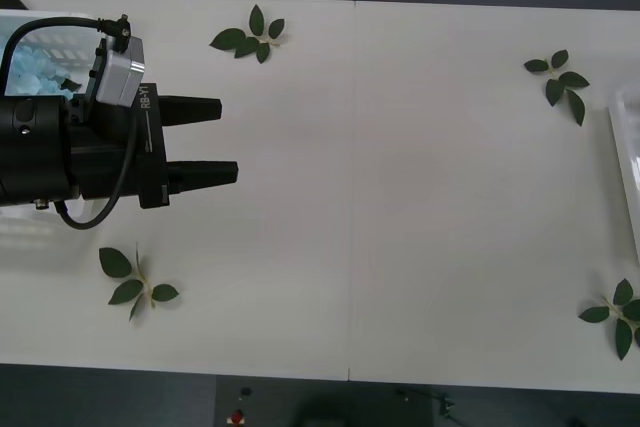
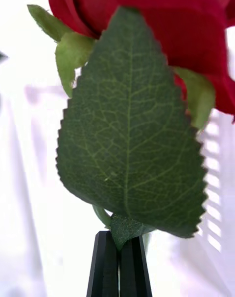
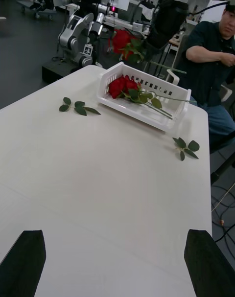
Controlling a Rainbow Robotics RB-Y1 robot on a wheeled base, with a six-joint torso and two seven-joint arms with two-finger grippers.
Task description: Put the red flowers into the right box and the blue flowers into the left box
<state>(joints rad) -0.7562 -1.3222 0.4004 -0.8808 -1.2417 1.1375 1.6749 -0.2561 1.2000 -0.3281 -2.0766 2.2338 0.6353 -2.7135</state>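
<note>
The left pincer [image 1: 225, 140] hovered over the left part of the white tabletop [image 1: 400, 197], its two black fingers spread apart and gripping nothing. Behind its wrist, at the tabletop's left edge, sat the left box [image 1: 25, 232], with pale blue flowers [image 1: 35, 67] lying inside it.

In the right wrist view, the right pincer [image 2: 119, 258] was clenched on the stem of a red flower [image 2: 147, 3], a broad green leaf [image 2: 129, 130] fanning out just above the fingertips. From the left wrist view, that held rose [image 3: 122, 40] hung in the air above the right box [image 3: 142, 106], apart from its rim. Inside that slotted white box lay more red flowers [image 3: 122, 85], their stems stretching toward its far end.

In the front view, just the rounded rim of the right box [image 1: 625, 162] showed at the right edge. Between the two boxes the middle of the tabletop lay bare and wide. Loose leaf sprigs [image 1: 250, 37] lay near the corners, close to the tabletop's front and back edges, well apart from both boxes' openings.
</note>
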